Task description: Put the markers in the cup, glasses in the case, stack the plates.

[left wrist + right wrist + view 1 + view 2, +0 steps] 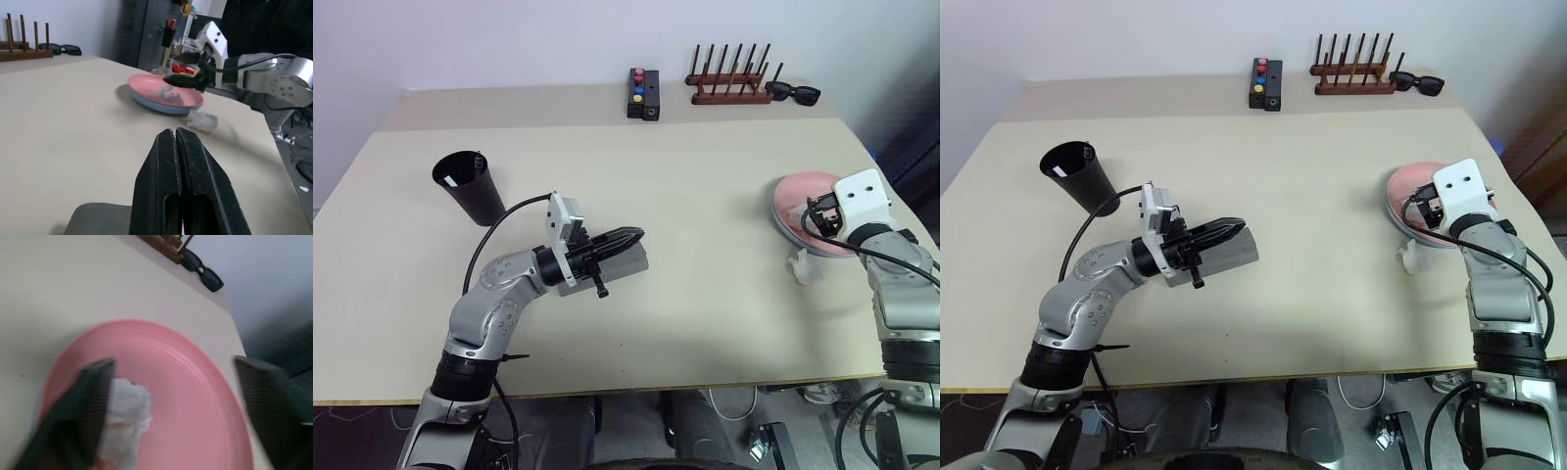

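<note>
The salmon pink plate [195,382] lies on top of the light blue plate [161,106] at the table's right side. My right gripper [176,396] hangs open just over the pink plate, fingers wide apart, nothing between them. A white crumpled lump [128,406] lies on the plate beside one finger. My left gripper [631,235] is shut, empty, pointing right just above the closed grey case [625,264] in the middle. The black cup [468,186] stands at the left with a pale streak inside; I cannot tell whether it is a marker. The glasses are in view.
Another white crumpled lump [800,266] sits on the table by the plates' near edge. Along the far edge stand a black box with coloured buttons [643,94], a wooden peg rack [729,86] and black sunglasses [793,93].
</note>
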